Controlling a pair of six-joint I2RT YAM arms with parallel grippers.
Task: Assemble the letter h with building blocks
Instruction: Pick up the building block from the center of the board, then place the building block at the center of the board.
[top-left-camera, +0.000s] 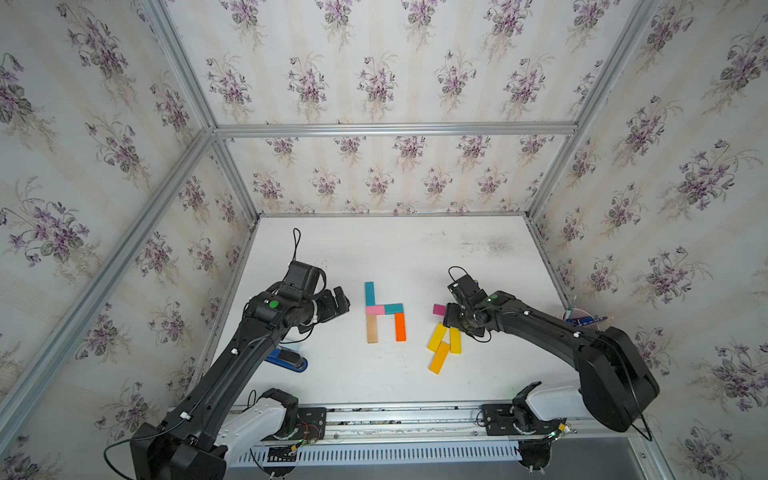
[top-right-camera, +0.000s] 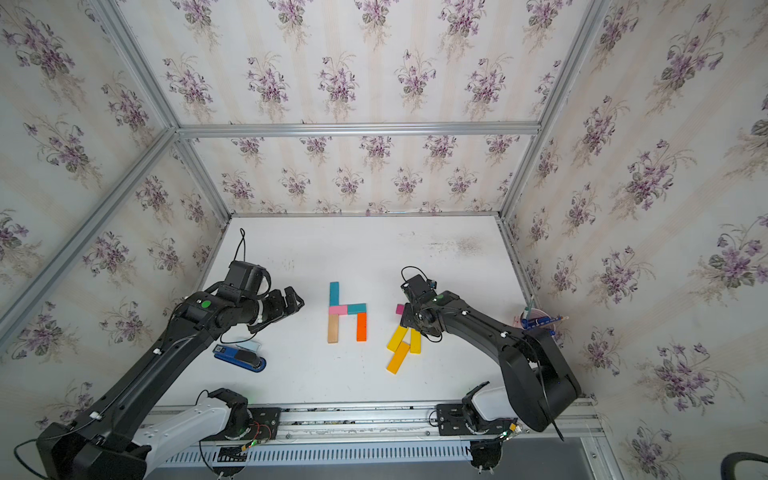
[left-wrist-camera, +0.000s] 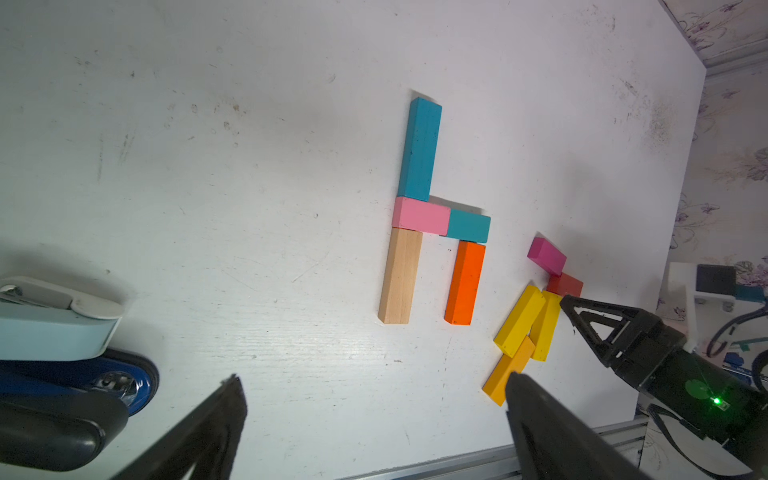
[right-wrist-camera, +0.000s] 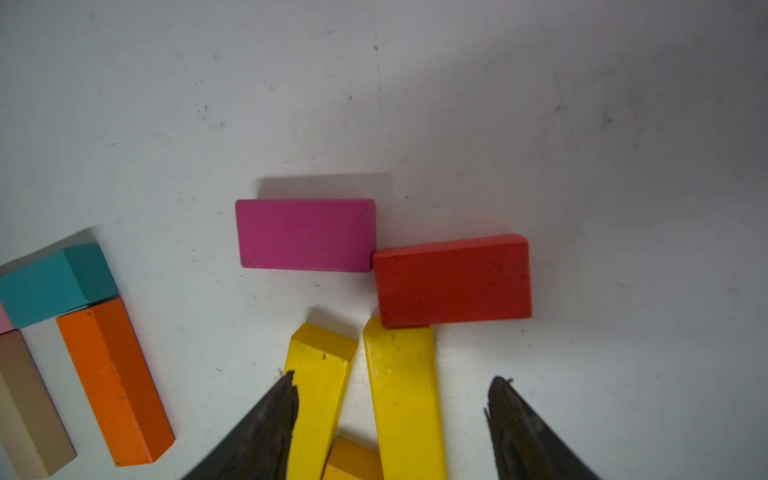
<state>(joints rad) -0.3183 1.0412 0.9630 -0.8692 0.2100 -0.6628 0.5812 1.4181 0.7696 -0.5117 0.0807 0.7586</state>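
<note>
Five blocks (top-left-camera: 384, 309) form h | right end effector (right-wrist-camera: 395, 378) spread over yellow block (right-wrist-camera: 405, 419)

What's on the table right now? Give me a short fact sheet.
Letter h: long teal block, pink block, short teal block, tan block, orange block, lying flat
Spares: magenta block, red block, two yellow blocks, amber block
Left gripper: open, empty
Right gripper: open, above yellow blocks
Other: blue stapler
</note>
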